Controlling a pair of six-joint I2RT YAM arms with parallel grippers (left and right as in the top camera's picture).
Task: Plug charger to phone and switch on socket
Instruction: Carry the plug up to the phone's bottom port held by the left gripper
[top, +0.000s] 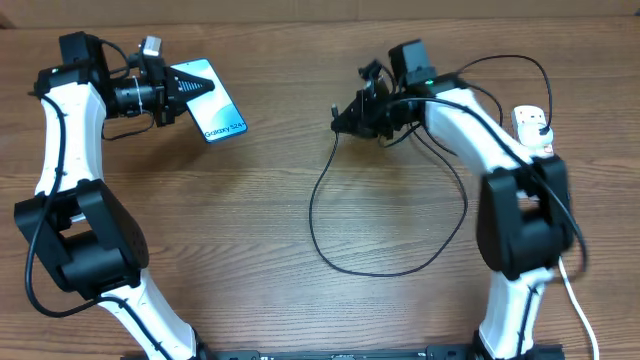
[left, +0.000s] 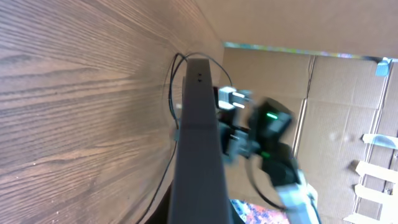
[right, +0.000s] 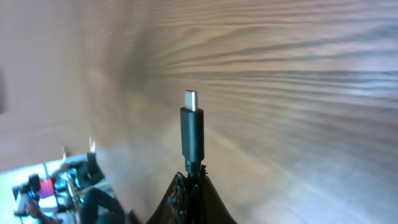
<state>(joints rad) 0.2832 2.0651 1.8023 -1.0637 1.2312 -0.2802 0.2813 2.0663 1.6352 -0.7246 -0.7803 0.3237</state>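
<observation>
My left gripper is shut on the phone and holds it above the table at the far left, lit screen up, with the "Galaxy" text at its free end. In the left wrist view the phone shows edge-on as a dark bar. My right gripper is shut on the charger's connector end, which points up and towards the back, some way from the phone. The connector tip sticks out from the shut fingers. The black cable loops over the table. The white socket lies at the far right, partly hidden by my right arm.
A cardboard wall stands behind the table's far edge. The wooden table lies bare in front of the cable loop. My right arm shows blurred beyond the phone in the left wrist view.
</observation>
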